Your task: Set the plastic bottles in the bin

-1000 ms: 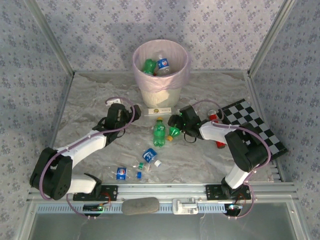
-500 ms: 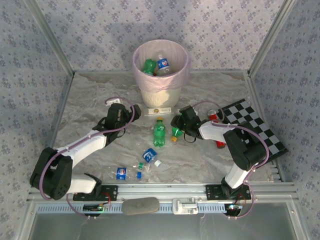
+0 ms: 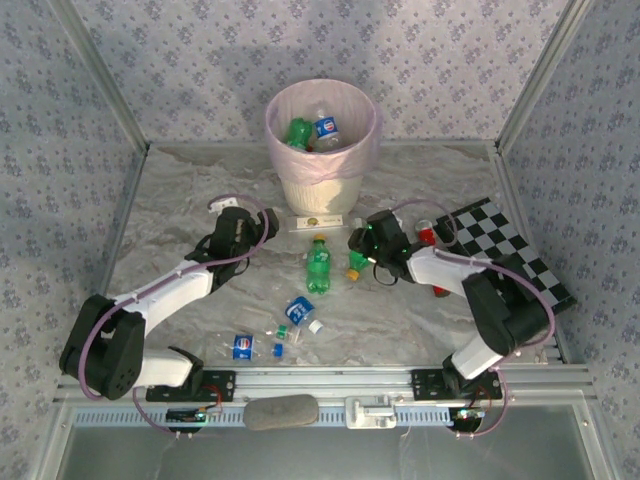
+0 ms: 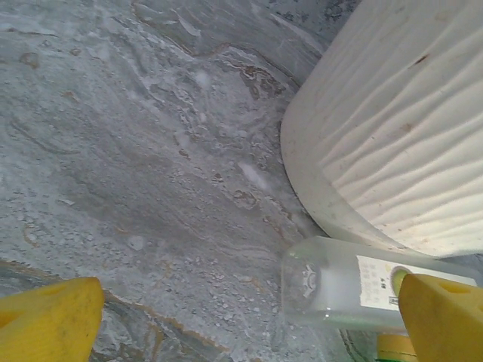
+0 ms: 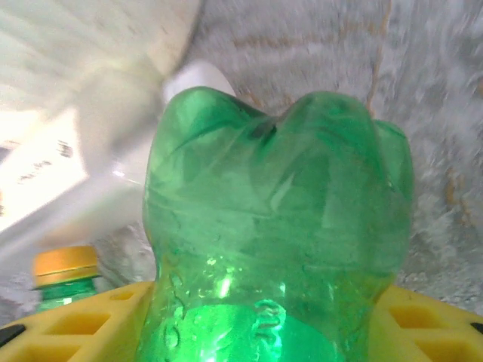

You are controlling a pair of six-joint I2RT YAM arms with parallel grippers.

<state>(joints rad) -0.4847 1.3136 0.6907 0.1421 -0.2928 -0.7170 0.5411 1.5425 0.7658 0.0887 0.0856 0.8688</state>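
The cream bin (image 3: 320, 135) with its pink liner stands at the back and holds a green and a blue-labelled bottle. My right gripper (image 3: 360, 247) is shut on a green bottle (image 5: 275, 226) with a yellow cap (image 3: 355, 270), just above the table; the bottle sits between the yellow fingers (image 5: 423, 324). A second green bottle (image 3: 319, 265) lies just left of it, and its cap (image 5: 64, 265) shows in the right wrist view. Two blue-labelled bottles (image 3: 299, 309) (image 3: 242, 346) lie nearer the front. My left gripper (image 3: 264, 228) stands open near the bin's foot (image 4: 392, 143), nothing between its fingers (image 4: 45, 320).
A clear oblong thing with a white label (image 4: 339, 285) lies against the bin's base. A red bottle (image 3: 428, 236) rests by the checkered board (image 3: 510, 250) at the right. The blue-labelled bottles near the front have blue and white caps (image 3: 283, 331). Patterned walls close in three sides.
My right gripper has shut on the green bottle and shifted it slightly right and toward the back. The left arm has not moved.
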